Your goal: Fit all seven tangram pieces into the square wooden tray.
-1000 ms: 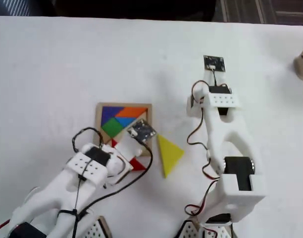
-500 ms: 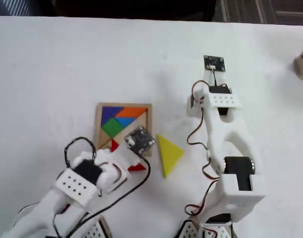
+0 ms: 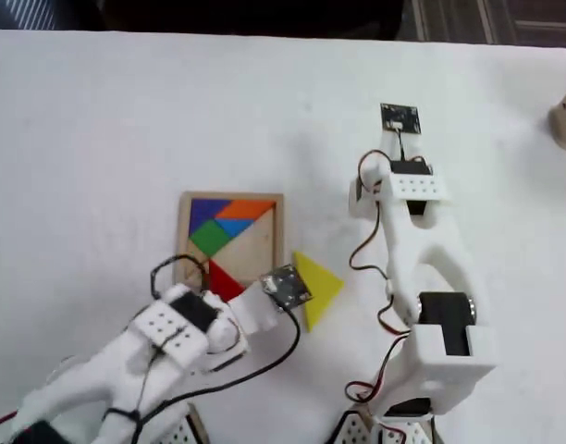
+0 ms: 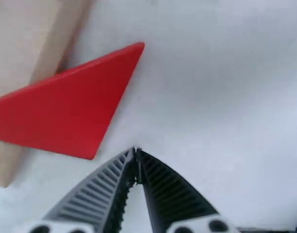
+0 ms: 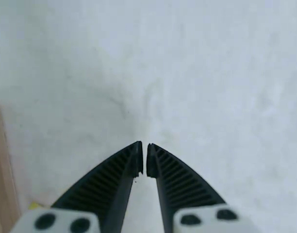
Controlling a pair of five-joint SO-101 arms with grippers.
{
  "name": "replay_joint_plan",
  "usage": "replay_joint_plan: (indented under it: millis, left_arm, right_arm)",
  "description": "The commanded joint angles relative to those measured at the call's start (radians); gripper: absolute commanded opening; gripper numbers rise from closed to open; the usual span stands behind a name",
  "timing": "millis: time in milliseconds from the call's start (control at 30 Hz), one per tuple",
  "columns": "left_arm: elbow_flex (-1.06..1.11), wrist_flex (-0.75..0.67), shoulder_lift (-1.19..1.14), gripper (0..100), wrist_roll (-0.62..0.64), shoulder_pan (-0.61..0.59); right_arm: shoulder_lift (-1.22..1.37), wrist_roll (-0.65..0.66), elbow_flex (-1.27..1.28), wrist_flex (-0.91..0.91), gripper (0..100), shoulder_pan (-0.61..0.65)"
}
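left gripper (image 4: 136, 160) has its jaws pressed together with nothing in them, tips low over the table (image 4: 211, 73) just beside the red triangle (image 4: 66, 109). That piece lies across the rim of the tray (image 4: 61, 34), part over the wood and the rest out on the table, so it isn't seated; can't tell if it's tilted. High view: blue piece (image 3: 207, 211), orange piece (image 3: 248, 208) and green piece (image 3: 209, 239) are already in the tray's far half, with bare wood nearer the arm. The yellow triangle (image 3: 318, 285) is on the table just beside the tray, near this gripper. The right gripper (image 5: 143, 160) is also closed and empty, over bare table well apart. My take: nudge red on its long edge with the closed tips, slow and flat, or open up and grip two edges. Don't shove the tray or disturb the seated pieces
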State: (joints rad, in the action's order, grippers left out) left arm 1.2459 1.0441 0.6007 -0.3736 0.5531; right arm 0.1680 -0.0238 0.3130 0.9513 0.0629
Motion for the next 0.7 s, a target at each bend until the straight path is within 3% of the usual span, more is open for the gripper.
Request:
replay_joint_plan:
  millis: [0,100,233,433,667]
  left_arm:
    - [-0.097,-0.025,-0.122,2,0.005,0.022]
    - [-0.092,-0.057,-0.111,2,0.026,0.018]
    - [-0.08,-0.12,-0.101,2,0.104,-0.068]
    - [-0.106,-0.199,-0.13,2,0.118,-0.193]
    - [-0.164,-0.219,-0.188,2,0.118,-0.202]
  right_arm:
    - [-0.01,-0.005,-0.052,-0.015,2.2,-0.005]
    - [-0.01,-0.005,-0.052,-0.015,2.2,-0.007]
    - [-0.01,-0.005,-0.052,-0.012,2.2,-0.007]
    - [-0.01,-0.005,-0.049,-0.008,2.2,-0.007]
    - [-0.01,-0.005,-0.048,-0.008,2.2,-0.012]
